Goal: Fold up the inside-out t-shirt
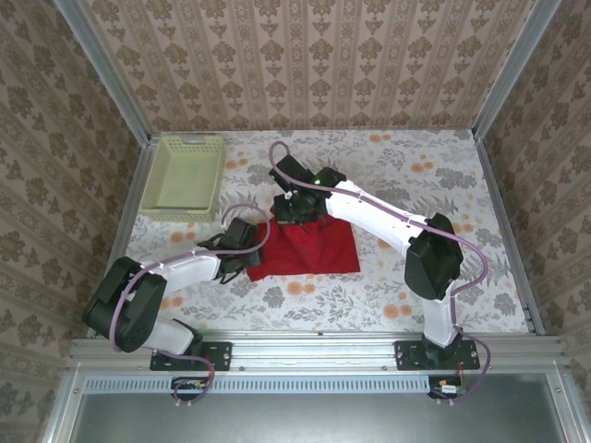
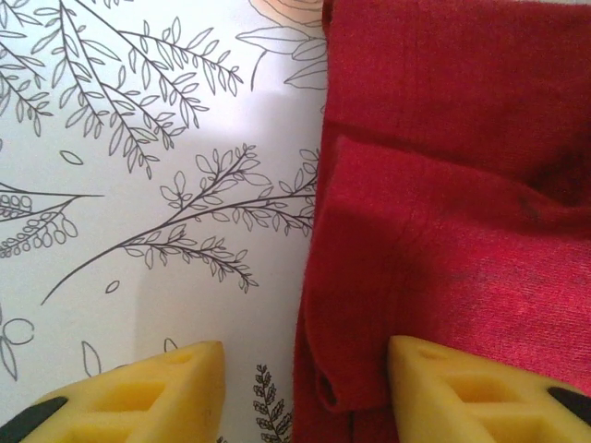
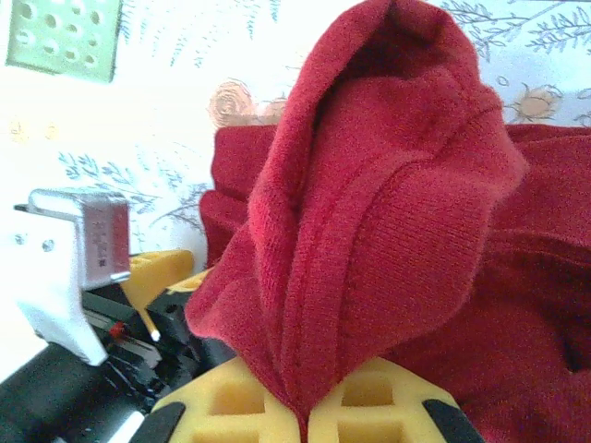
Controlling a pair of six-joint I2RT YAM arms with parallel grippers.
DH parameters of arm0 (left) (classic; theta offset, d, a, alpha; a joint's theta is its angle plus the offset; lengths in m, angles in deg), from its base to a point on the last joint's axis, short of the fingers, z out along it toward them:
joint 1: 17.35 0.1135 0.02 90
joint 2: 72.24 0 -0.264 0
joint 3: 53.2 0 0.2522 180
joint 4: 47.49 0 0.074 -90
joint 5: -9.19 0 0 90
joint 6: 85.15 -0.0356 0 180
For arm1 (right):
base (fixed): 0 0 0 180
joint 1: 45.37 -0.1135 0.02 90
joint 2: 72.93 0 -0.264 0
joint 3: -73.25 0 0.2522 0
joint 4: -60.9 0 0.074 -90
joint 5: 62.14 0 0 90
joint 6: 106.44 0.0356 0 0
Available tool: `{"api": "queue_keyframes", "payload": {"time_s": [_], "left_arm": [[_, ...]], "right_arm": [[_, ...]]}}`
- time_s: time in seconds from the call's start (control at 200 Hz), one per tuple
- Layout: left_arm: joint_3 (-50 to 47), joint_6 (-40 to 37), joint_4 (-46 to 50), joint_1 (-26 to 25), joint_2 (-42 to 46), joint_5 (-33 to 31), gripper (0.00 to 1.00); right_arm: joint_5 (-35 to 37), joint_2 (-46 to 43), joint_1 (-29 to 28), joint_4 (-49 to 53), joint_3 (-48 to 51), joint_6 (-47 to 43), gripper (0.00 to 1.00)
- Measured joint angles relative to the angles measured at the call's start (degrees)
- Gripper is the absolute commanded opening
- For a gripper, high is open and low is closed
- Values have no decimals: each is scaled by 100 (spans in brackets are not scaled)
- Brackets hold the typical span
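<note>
Floral-print tabletop (image 1: 425, 175) sits under patterned walls (image 1: 323, 65). On it the red inside-out t-shirt (image 1: 309, 249) lies in a rough rectangle, nearer than the pale green basket (image 1: 181, 211) and to its right. The right gripper (image 3: 305, 411), right of the basket's near edge, has its 2 fingers pressed together on a raised fold of the cloth. The left gripper (image 2: 305, 383), just off the basket's near right corner, has its fingers apart, straddling the shirt's left edge.
</note>
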State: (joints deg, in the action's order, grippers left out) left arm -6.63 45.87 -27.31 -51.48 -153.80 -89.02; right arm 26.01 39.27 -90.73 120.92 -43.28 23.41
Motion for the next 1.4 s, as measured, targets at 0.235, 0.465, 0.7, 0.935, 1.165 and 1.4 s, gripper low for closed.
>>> {"api": "queue_keyframes", "payload": {"time_s": [0.235, 0.465, 0.7, 0.935, 1.165, 1.4], "left_arm": [[-170, 92, -221, -11, 140, -17, 50], [-525, 385, -490, -107, 560, 72, 59], [-848, 634, 166, -118, 1965, 68, 68], [-564, 538, 979, 114, 2769, 122, 79], [898, 328, 1408, 44, 1447, 444, 82], [2492, -13, 1888, 50, -223, 299, 71]], "right_arm": [[0, 146, -66, -179, -83, 350, 0], [-17, 616, -133, -391, -234, 603, 23], [177, 699, -337, -111, -796, 208, 51], [822, -992, 35, -116, 634, -221, 52], [1008, -1545, 894, -531, 2203, -267, 52], [1005, -1545, 879, -841, 3018, -267, 53]]}}
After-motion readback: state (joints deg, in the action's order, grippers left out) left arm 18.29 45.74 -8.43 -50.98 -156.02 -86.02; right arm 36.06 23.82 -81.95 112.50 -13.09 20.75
